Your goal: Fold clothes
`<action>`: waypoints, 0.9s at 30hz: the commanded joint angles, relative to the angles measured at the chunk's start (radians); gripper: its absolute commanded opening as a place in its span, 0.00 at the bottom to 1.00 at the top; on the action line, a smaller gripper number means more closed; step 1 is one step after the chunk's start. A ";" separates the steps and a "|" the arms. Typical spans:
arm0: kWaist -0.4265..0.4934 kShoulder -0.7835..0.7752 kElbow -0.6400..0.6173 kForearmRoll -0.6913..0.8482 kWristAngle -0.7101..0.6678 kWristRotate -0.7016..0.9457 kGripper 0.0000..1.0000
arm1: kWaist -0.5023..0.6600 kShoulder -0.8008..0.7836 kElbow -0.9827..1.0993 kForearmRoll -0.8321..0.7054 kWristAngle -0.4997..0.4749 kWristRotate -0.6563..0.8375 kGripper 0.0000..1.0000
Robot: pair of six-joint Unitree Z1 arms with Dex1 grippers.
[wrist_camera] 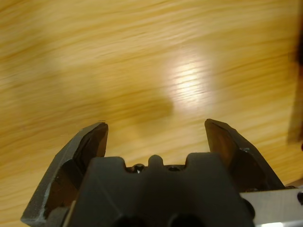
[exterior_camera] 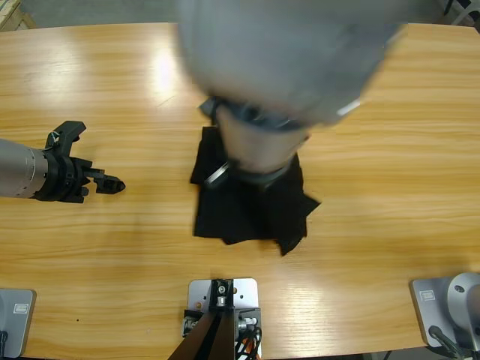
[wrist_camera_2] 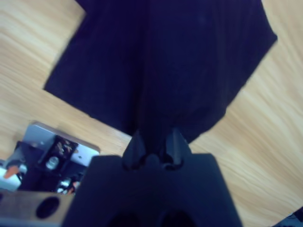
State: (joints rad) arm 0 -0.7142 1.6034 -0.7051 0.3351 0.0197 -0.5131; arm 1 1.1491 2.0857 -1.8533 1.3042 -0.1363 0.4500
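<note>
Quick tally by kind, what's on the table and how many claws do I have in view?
Shirt: 1, black, bunched, pinched by the right claw
Claws: 2, the left claw open over bare table
Total: 3

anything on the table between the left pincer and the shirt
Nothing visible: only bare table lies between the left pincer and the black shirt. The right pincer is already shut on the shirt.
</note>
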 commanded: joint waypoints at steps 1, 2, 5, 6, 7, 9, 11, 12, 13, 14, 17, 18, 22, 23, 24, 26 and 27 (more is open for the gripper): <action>-0.008 -0.034 0.062 0.009 -0.001 -0.014 0.83 | -0.001 0.134 -0.017 -0.045 0.037 0.004 0.00; -0.008 -0.035 0.064 0.009 -0.001 -0.013 0.83 | -0.015 0.136 -0.020 -0.044 0.037 0.005 0.00; -0.009 -0.039 0.068 0.009 -0.001 -0.013 0.83 | -0.078 0.130 -0.048 -0.029 0.033 0.010 0.00; -0.010 -0.039 0.069 0.009 -0.001 -0.013 0.83 | -0.100 0.127 -0.063 -0.019 0.030 0.010 0.00; -0.011 -0.038 0.069 0.009 -0.001 -0.013 0.83 | -0.119 0.121 -0.077 -0.011 0.023 0.010 0.00; -0.015 -0.035 0.071 0.009 -0.001 -0.013 0.83 | -0.151 0.107 -0.109 0.006 0.006 0.010 0.00; -0.017 -0.030 0.075 0.007 -0.001 -0.013 0.83 | -0.179 0.105 -0.151 0.022 0.010 0.006 0.00; -0.018 -0.028 0.077 0.006 -0.001 -0.013 0.83 | -0.181 0.113 -0.169 0.028 0.017 0.005 0.00; -0.019 -0.025 0.078 0.005 -0.002 -0.013 0.83 | -0.181 0.126 -0.186 0.037 0.026 0.004 0.00; -0.019 -0.026 0.080 0.005 -0.001 -0.013 0.83 | -0.181 0.138 -0.198 0.044 0.037 0.004 0.00; -0.021 -0.027 0.084 0.005 -0.001 -0.013 0.84 | -0.179 0.161 -0.215 0.046 0.077 0.006 0.00; -0.021 -0.026 0.085 0.005 -0.001 -0.013 0.84 | -0.177 0.164 -0.223 0.046 0.089 0.006 0.00; -0.021 -0.022 0.085 0.001 -0.001 -0.013 0.84 | -0.177 0.182 -0.244 0.046 0.126 0.006 0.00; -0.021 -0.022 0.085 0.001 -0.001 -0.013 0.84 | -0.177 0.190 -0.244 0.046 0.137 0.006 0.00; -0.021 -0.022 0.085 0.001 -0.001 -0.013 0.84 | -0.177 0.196 -0.246 0.045 0.145 0.006 0.00; -0.021 -0.022 0.088 0.001 -0.001 -0.013 0.84 | -0.175 0.198 -0.258 0.043 0.152 0.006 0.00; -0.021 -0.021 0.089 0.001 -0.001 -0.013 0.84 | -0.175 0.199 -0.269 0.041 0.157 0.006 0.00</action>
State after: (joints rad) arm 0 -0.7252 1.5868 -0.6492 0.3350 0.0197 -0.5131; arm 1 0.9755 2.2074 -2.0945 1.3421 -0.0225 0.4504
